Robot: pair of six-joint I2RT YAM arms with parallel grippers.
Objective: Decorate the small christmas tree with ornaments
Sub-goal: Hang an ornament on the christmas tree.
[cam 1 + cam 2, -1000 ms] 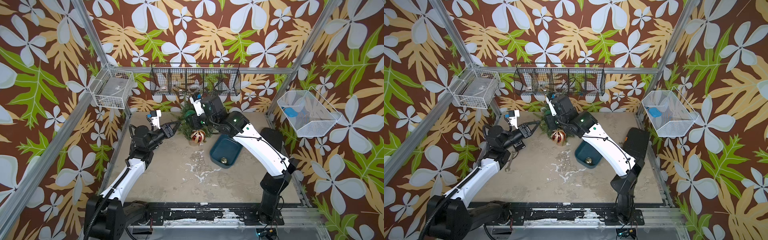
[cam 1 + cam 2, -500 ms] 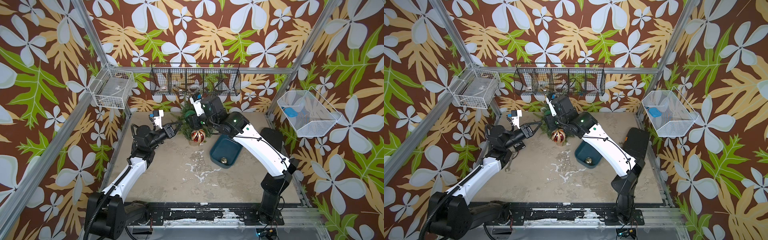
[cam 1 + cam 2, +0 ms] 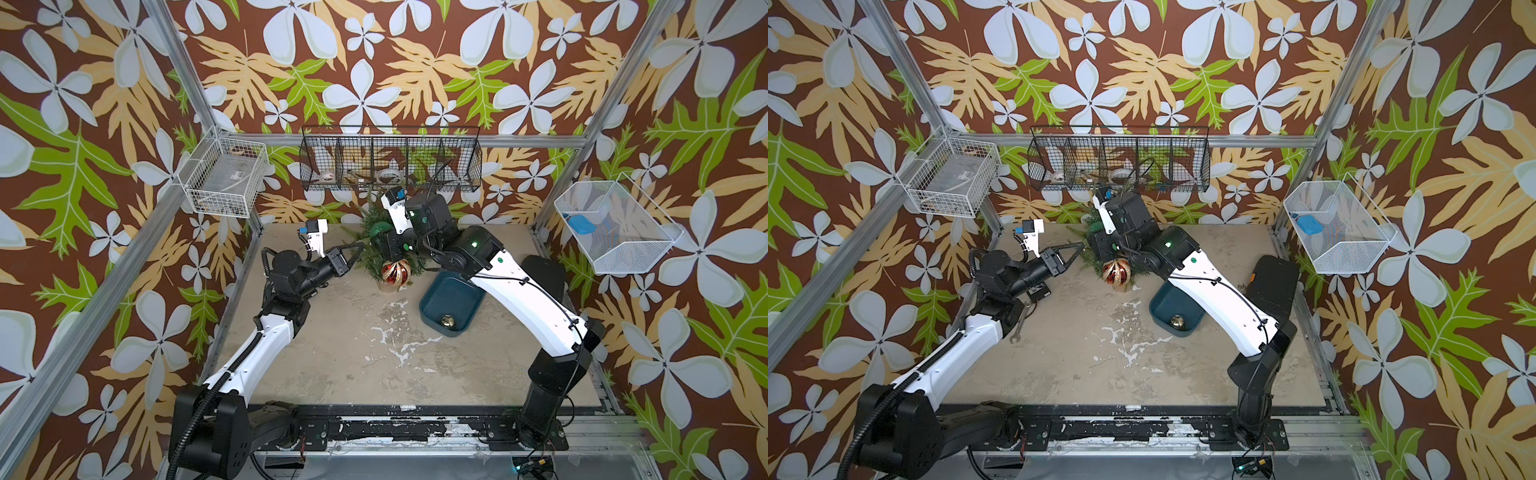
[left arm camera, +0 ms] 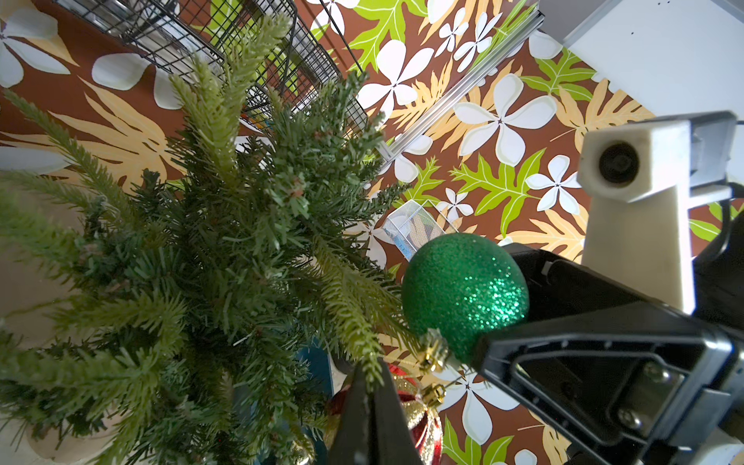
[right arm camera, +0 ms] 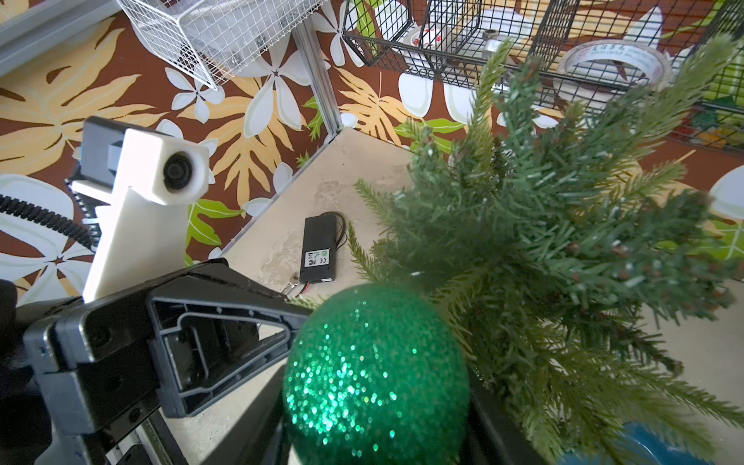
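The small christmas tree (image 3: 371,253) (image 4: 225,249) stands at the back of the table. A red and gold ornament (image 3: 395,272) (image 3: 1117,272) hangs low on its front. My left gripper (image 3: 360,246) (image 4: 368,378) is shut on a branch tip on the tree's left side. My right gripper (image 5: 374,422) reaches in from the right, its fingers on either side of the green glittery ornament (image 5: 376,374) (image 4: 463,294), high against the tree. That ornament's gold cap (image 4: 432,354) sits right by the pinched branch. A small gold ornament (image 3: 448,321) lies in the dark blue tray (image 3: 440,291).
A black wire basket (image 3: 390,162) hangs just behind the tree. White wire baskets hang at the left (image 3: 224,178) and right (image 3: 615,224). A black battery box (image 5: 320,249) and a wrench (image 3: 1019,328) lie left of the tree. A black pad (image 3: 544,274) lies at the right.
My left gripper's jaws have closed onto the branch tip after edging toward the tree. The right arm has stayed in place with the green ornament.
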